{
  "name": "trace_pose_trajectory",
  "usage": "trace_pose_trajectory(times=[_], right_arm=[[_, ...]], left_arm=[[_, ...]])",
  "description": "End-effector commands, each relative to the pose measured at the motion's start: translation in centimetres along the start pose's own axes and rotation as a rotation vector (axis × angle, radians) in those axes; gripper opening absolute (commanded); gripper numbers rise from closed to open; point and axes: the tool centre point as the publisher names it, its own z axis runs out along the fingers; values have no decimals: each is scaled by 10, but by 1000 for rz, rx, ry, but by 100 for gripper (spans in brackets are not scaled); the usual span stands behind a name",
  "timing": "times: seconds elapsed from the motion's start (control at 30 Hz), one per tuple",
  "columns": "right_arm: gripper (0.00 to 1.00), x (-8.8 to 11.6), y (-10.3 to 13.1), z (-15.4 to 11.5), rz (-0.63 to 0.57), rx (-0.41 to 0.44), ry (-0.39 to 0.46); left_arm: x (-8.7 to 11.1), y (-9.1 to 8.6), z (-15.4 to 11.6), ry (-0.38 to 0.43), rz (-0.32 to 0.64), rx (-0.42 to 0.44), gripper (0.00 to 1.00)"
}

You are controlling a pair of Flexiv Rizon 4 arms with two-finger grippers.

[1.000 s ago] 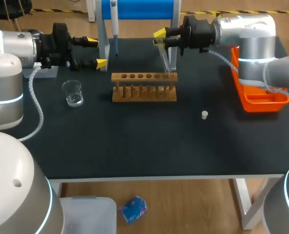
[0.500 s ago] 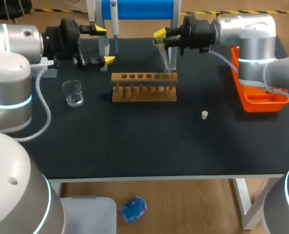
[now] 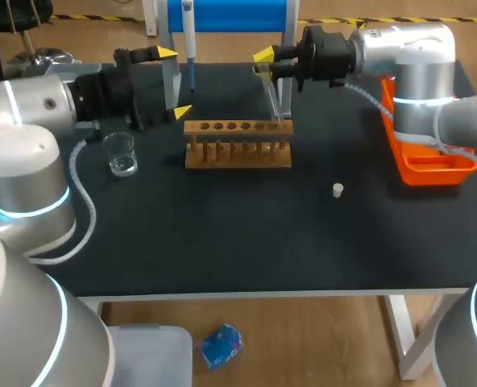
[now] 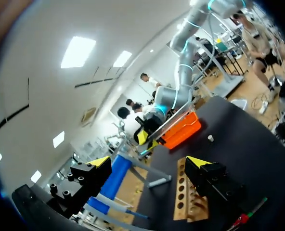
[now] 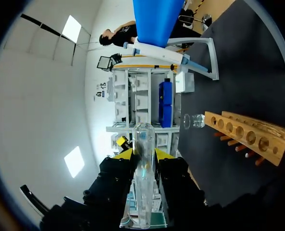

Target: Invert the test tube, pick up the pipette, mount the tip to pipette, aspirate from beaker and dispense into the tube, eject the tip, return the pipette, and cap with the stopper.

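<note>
Left arm has swung in from the table's [image 3: 222,242] left side over the last second. Its end effector [image 3: 174,82] now sits just beside the pipette [image 3: 188,40], which hangs on the blue stand [image 3: 226,14]. The fingers are wide apart, one tip high and one low, with nothing between them.

Right end effector [image 3: 264,63] hasn't budged. It's clamped on the test tube [image 3: 274,98], held over the rack's [image 3: 237,143] right end; can't tell if the tube touches it.

My read: tube step is parked and pipette pickup is starting. Left needs to straddle the pipette body before closing. Beaker [image 3: 121,153] and stopper [image 3: 338,189] sit untouched on the table.
</note>
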Motion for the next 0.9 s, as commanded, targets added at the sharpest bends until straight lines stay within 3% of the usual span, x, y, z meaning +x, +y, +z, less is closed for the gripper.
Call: trace_pose_trajectory(times=[0.03, 0.27, 0.43, 0.67, 0.9], right_arm=[[0, 1, -1, 0, 0, -2, -4], [0, 1, -1, 0, 0, -2, -4], [0, 1, -1, 0, 0, -2, -4], [0, 1, -1, 0, 0, -2, -4], [0, 1, -1, 0, 0, -2, -4]], left_arm=[[1, -5, 7, -147, 236, 188, 100], [0, -14, 12, -90, 447, 277, 100], [2, -20, 16, -25, 581, 283, 100], [14, -28, 32, 49, 643, 306, 100], [20, -34, 47, 58, 695, 323, 100]])
